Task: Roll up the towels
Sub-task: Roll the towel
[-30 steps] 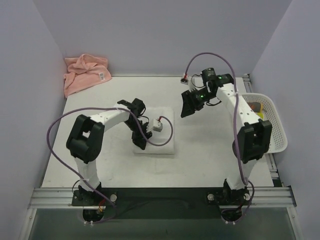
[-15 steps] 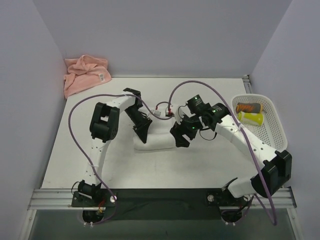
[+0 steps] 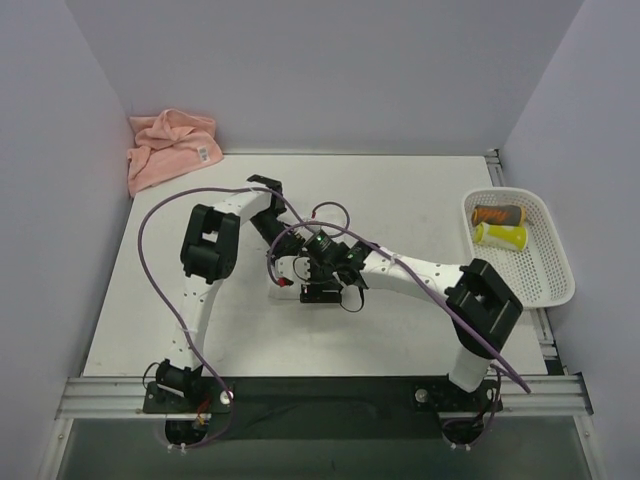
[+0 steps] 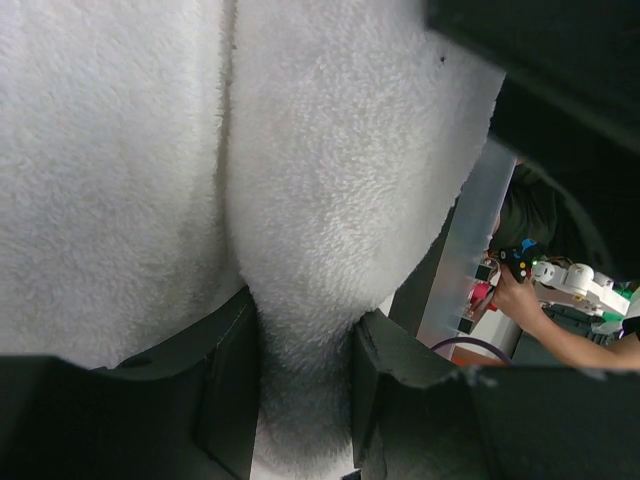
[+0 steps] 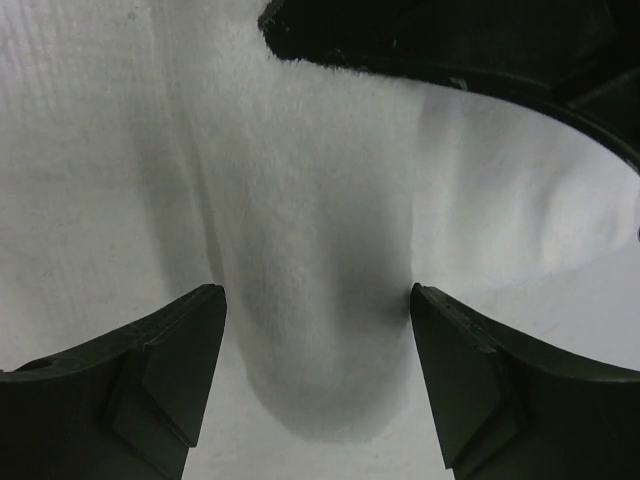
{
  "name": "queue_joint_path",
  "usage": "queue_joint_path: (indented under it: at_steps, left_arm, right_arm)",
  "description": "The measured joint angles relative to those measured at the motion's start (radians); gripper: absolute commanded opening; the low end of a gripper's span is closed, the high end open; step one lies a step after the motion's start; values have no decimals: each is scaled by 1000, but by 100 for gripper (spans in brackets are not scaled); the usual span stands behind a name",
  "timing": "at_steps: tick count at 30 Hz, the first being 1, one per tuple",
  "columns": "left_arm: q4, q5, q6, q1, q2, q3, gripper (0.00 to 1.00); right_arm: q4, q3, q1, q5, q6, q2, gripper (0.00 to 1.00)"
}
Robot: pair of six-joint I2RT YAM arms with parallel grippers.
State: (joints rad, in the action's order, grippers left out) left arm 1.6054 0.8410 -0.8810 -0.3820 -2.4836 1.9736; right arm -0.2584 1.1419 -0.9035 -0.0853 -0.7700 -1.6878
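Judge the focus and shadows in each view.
Top external: sharp and evenly lit, with soft shadows under the arms. Left wrist: the white towel shows crisp pile, the left gripper is near-black, and the background is blurred. Right wrist: the towel texture is softer, with grey shadow in the fold at the right gripper.

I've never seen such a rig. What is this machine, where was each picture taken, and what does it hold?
Two robot arms are bolted to a table, each with a two-finger gripper. The wide picture comes from a camera above and behind them; the close-ups come from cameras on their wrists. On the table lie a white towel in the middle, a pink towel at the far left corner and a mesh basket at the right. The left gripper pinches a fold of the white towel; the right gripper stands open astride it.
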Motion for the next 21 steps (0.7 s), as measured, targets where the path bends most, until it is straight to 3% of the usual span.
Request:
queue_joint_path:
  at_steps: [2,3,8,13,15,21]
  left_arm:
    - [0,1,5,0,-4,8,42]
    - [0,1,7,0,-6,10,44]
    - [-2,16,6,7,-4,0,51]
    - [-80,91,-13,50,86,-169,64]
    - [-125,115,-23,76,142,-261,78]
    - [-204,132,-36,217,282,-407,85]
  right_arm:
    - [37,0,-2,7,-29,-38,57]
    - [53,0,-1,11,-39,-54,37]
    - [6,51,31,-56,-33,-95,0]
    - [-111,155,91,-218,-24,-154,0]
    - [-145,183,104,-286,-24,-171,0]
    - [-276,294,140,-463,-12,-254,0]
